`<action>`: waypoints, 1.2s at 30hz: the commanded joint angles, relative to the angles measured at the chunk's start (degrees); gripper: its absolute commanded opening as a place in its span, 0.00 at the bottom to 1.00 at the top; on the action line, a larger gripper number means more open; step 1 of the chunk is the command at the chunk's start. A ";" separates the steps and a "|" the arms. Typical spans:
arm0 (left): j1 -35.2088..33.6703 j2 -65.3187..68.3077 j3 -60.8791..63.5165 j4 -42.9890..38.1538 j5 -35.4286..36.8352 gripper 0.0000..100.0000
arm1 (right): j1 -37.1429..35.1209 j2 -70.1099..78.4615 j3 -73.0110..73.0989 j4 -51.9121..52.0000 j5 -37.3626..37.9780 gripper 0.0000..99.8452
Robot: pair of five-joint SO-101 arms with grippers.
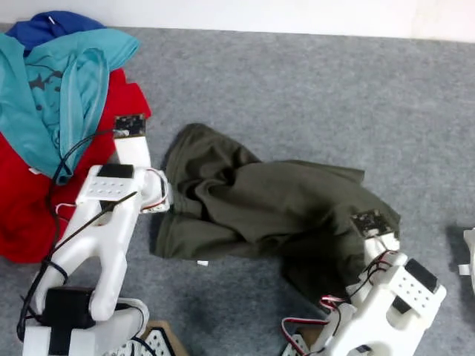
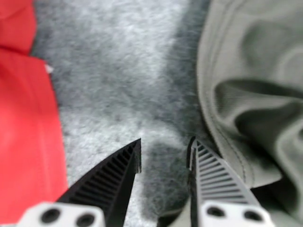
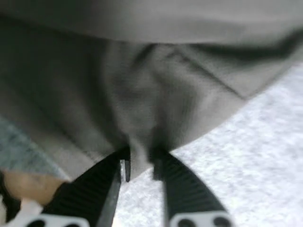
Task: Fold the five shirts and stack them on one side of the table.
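A crumpled olive shirt [image 1: 260, 200] lies in the middle of the grey table. My right gripper [image 1: 375, 226] is at its near right corner. In the right wrist view the gripper [image 3: 141, 163] is closing on a fold of the olive shirt [image 3: 142, 94]. My left gripper [image 1: 132, 141] is between the olive shirt and a pile of red [image 1: 30, 200], teal [image 1: 44, 89] and blue [image 1: 52, 26] shirts. In the left wrist view it [image 2: 164, 151] stands open over bare grey cloth, with the red shirt [image 2: 23, 118] on one side and the olive shirt [image 2: 255, 85] on the other.
The shirt pile covers the table's far left corner. Grey table surface [image 1: 334, 89] lies bare at the back and right. Both arm bases and their cables stand along the near edge. A white object [image 1: 467, 256] shows at the right edge.
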 commanded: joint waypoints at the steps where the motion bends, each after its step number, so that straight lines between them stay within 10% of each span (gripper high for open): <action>1: 1.80 -0.13 -3.74 -0.70 0.62 0.17 | 0.22 0.31 -0.48 -3.56 -2.64 0.00; 15: 1.98 19.47 -20.70 -0.44 5.36 0.17 | 0.66 0.40 -5.05 -12.88 -9.58 0.01; 36: 4.44 22.11 -33.54 -2.11 10.73 0.18 | 6.73 0.40 -30.02 -12.88 -44.66 0.01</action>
